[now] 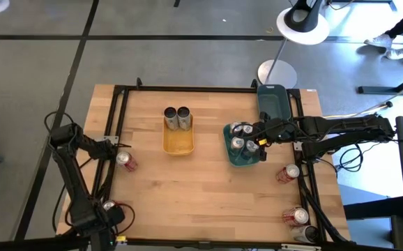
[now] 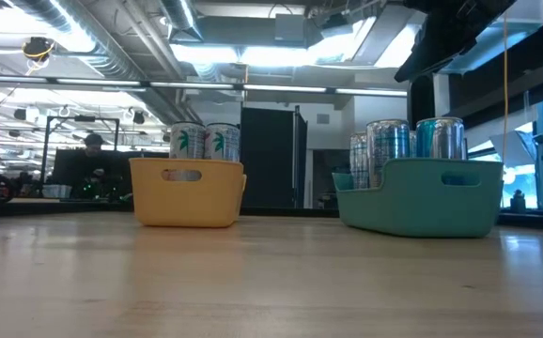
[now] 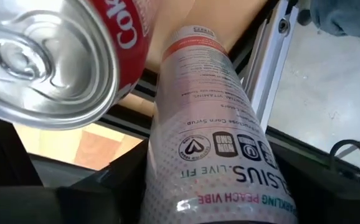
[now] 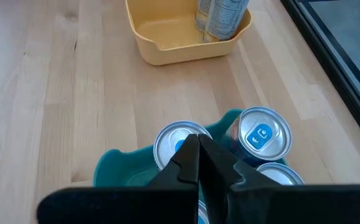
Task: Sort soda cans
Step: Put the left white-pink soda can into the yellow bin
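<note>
My left gripper [image 1: 115, 153] is at the table's left edge, shut on a tall white soda can [image 3: 211, 124] with pink lettering. A red soda can [image 3: 49, 56] with a silver top stands right beside it [image 1: 126, 162]. Over the teal tray [image 1: 242, 159] hangs my right gripper [image 4: 198, 140], shut, above the silver-blue cans [image 4: 260, 134] standing in the tray and holding nothing. Two silver-teal cans [image 1: 176, 116] stand in the yellow tray [image 1: 178, 141]. My left gripper has the white can between its two fingers [image 3: 114, 180], one on each side of the printed wall [image 3: 167, 186], at the end nearer the camera. The fingers slant steeply down and lie roughly along the can. I cannot tell whether its far end [image 3: 195, 34] rests on anything.
A dark tray [image 1: 272, 101] stands at the far right corner. Red cans stand near the right edge [image 1: 289, 173] and the near right corner [image 1: 298, 217]. Another can [image 1: 109, 206] is at the near left. Black frame rails [image 1: 118, 118] border the table.
</note>
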{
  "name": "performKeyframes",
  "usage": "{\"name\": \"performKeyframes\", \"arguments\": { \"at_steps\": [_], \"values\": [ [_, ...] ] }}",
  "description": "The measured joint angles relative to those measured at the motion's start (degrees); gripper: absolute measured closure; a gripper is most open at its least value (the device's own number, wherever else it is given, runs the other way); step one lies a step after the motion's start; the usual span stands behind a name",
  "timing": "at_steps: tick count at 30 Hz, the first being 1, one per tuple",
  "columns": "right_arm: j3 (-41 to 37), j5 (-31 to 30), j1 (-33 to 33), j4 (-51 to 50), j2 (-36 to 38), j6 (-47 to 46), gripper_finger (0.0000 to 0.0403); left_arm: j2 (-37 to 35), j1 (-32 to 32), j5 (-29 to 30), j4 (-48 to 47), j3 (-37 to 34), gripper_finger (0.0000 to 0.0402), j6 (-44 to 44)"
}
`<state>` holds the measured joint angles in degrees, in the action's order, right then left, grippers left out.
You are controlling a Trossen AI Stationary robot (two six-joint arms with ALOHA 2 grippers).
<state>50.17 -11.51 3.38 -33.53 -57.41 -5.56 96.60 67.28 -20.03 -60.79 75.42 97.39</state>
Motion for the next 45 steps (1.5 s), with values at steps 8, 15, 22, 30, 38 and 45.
{"name": "performKeyframes", "arguments": {
  "at_steps": [8, 15, 22, 30, 38, 45],
  "values": [
    [0.00, 0.59, 0.00, 0.00, 0.00, -0.07, 0.0397, -0.50, -3.19, -1.14, 0.37, 1.65, 0.0154, 2.44],
    [0.00, 0.59, 0.00, 0.02, -0.02, 0.13, 0.0397, -0.52, -6.41, 2.31, -2.89, 9.05, 0.0154, -0.42],
    [0.00, 0.60, 0.00, 0.41, 0.00, 0.26, 0.0397, -0.72, -11.81, 11.89, -9.23, 17.32, 0.0154, -7.25],
    [0.00, 1.51, 0.02, 7.58, -0.02, -0.50, 0.0397, -0.72, -21.37, 21.35, -11.64, 21.56, 0.0154, -24.97],
    [0.02, 14.21, 1.05, 29.52, -4.91, -1.90, 0.0397, -0.70, -33.13, 28.49, -11.70, 21.68, 0.0143, -44.30],
    [0.04, 14.83, 8.66, 43.34, -15.86, -0.14, 0.0398, -0.88, -38.55, 33.69, -8.92, 21.68, 0.0147, -54.98]
  ]
}}
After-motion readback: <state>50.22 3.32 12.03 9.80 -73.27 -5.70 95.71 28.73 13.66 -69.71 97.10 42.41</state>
